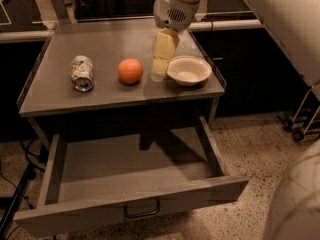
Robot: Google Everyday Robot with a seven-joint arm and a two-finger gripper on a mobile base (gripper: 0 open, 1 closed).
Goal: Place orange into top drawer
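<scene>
The orange [130,70] sits on the grey tabletop [60,94], between a crushed soda can and a cream bowl. The top drawer [130,184] is pulled open below the tabletop and is empty inside; its dark pull handle [142,212] shows on the front panel. My gripper [159,70] hangs down from the white arm, just right of the orange and left of the bowl, well above the tabletop. It holds nothing that I can see.
A crushed silver-green soda can [82,73] lies on the tabletop's left. A shallow cream bowl [188,70] sits at the right. The white arm [280,29] fills the upper right. Cables [15,184] lie on the floor at left; a wheeled cart base [300,126] stands right.
</scene>
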